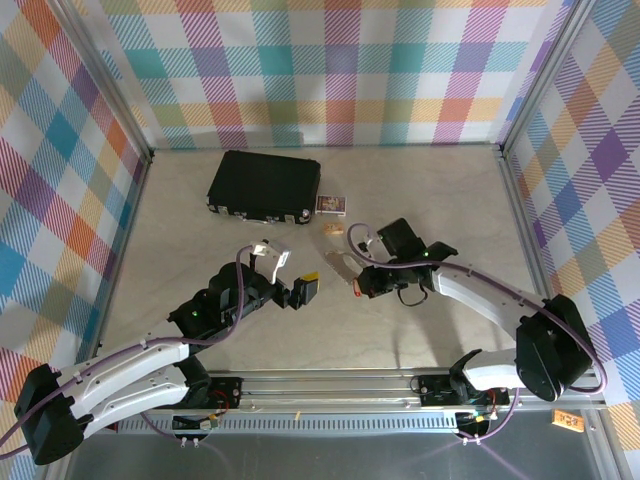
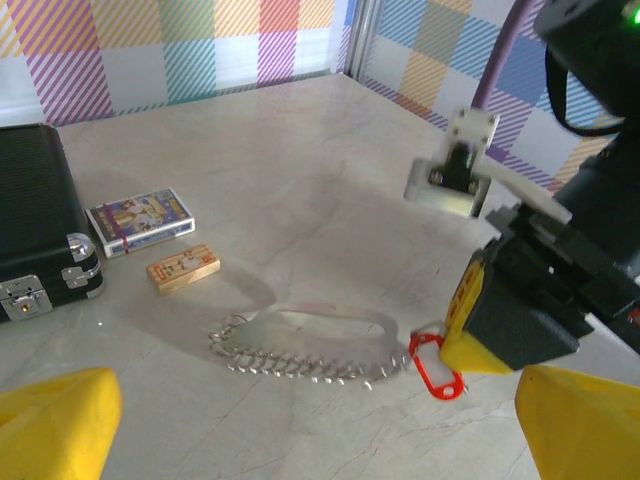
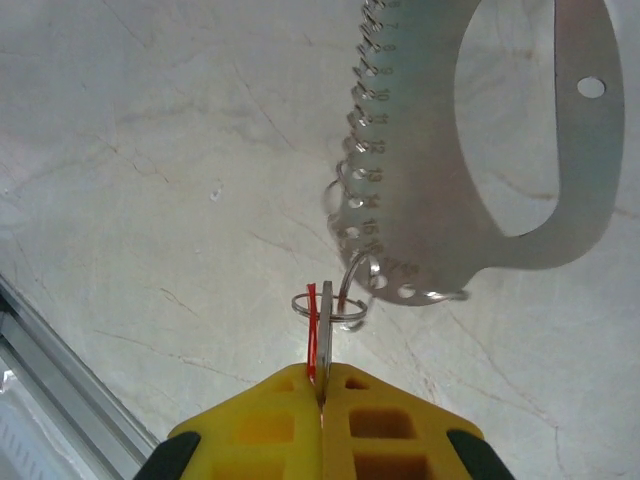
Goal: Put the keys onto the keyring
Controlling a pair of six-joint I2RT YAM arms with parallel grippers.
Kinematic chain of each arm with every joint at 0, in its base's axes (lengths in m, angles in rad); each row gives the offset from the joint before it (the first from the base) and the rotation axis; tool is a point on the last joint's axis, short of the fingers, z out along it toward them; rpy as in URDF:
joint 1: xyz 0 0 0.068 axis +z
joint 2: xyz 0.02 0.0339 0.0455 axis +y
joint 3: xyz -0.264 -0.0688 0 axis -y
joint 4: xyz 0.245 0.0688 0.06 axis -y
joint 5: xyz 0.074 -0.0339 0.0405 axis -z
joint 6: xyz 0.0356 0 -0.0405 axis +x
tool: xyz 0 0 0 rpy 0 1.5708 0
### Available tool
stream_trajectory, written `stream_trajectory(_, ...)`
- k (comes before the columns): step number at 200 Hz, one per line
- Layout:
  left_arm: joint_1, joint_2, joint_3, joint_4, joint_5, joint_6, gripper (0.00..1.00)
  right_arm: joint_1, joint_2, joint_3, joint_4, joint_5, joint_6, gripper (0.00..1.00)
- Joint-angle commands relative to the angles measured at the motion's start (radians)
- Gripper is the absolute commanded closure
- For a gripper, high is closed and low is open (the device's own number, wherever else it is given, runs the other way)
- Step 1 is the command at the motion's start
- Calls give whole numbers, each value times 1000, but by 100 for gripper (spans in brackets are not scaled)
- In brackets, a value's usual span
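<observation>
Right wrist: right fingers (image 3: 340,395) clamp the keyring (image 3: 312,345) touching the silvery plate, bare table (image 3: 150,150) around; left fingers (image 2: 55,425) spread.

**Red tag pinched over the table**

The right gripper (image 3: 322,375) has its yellow fingers (image 3: 270,420) pressed together on the keyring (image 3: 312,342), whose thin red tag is seen edge-on, with a small wire ring at its top. Just above, a flat silvery plate with a handle, edged with tiny rings, shows against the pale veined table (image 3: 150,150). A metal rail (image 3: 60,395) crosses the lower-left corner.
</observation>
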Motion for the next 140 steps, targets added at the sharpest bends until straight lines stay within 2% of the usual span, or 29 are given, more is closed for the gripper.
stream_trajectory(1, 5, -5, -19, 42, 18, -21, 0, 7, -23, -36, 40, -51, 49, 100)
stream_trajectory(140, 5, -48, -58, 27, 19, -48, 0, 56, -23, -186, 88, -73, 127, 100)
